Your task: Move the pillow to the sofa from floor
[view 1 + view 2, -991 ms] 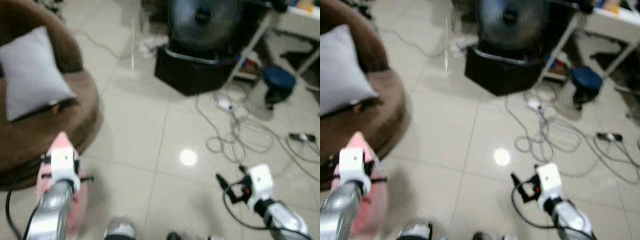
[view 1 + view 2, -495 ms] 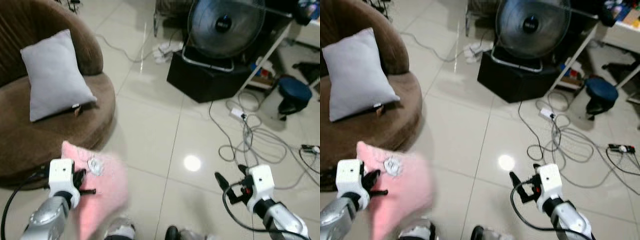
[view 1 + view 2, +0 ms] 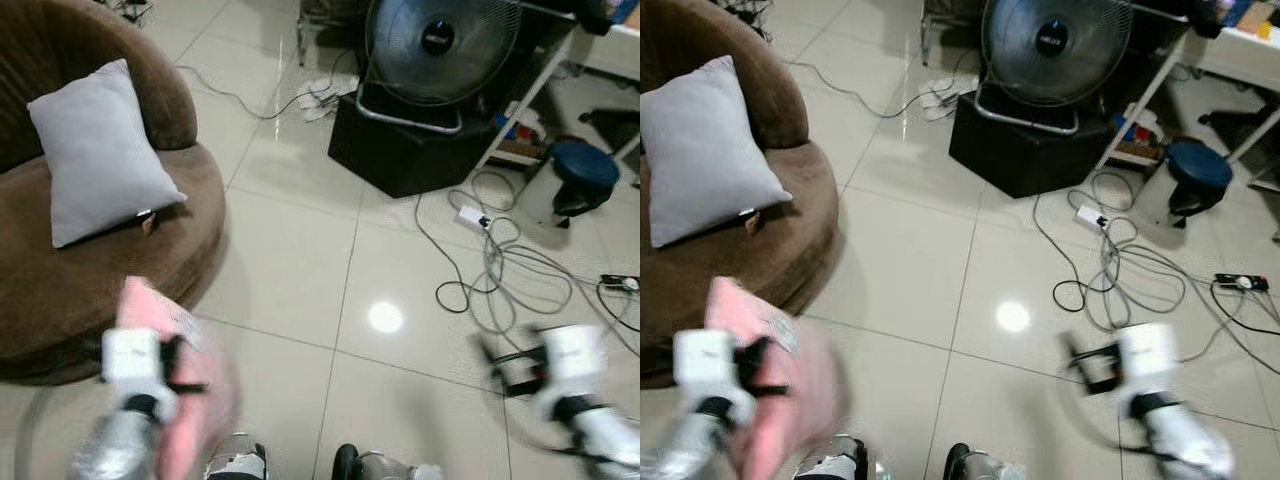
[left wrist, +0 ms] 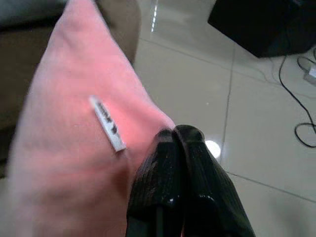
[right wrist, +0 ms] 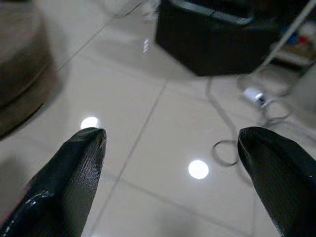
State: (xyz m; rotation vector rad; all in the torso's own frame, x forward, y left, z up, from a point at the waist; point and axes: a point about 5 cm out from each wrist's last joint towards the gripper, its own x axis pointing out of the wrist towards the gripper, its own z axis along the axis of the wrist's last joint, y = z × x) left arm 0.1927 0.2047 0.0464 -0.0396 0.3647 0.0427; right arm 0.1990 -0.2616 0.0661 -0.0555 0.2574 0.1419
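A pink pillow [image 3: 175,380] with a small white label hangs off the floor at the lower left, just in front of the brown round sofa [image 3: 120,265]. My left gripper [image 4: 180,143] is shut on the pillow's edge; its two black fingers press together over the pink fabric [image 4: 84,148]. A grey pillow [image 3: 95,150] leans on the sofa's seat against the backrest. My right gripper [image 5: 170,148] hovers low over the tiles at the lower right [image 3: 500,365], open, with nothing between its fingers.
A large fan [image 3: 440,45] on a black box [image 3: 410,145] stands ahead. Loose cables [image 3: 505,270] and a power strip lie on the tiles to the right, beside a blue stool [image 3: 585,170]. My feet [image 3: 240,465] show at the bottom edge.
The pink pillow has swung in and now hangs narrower beside the left arm. The right arm has shifted to the right. The view moved a little.
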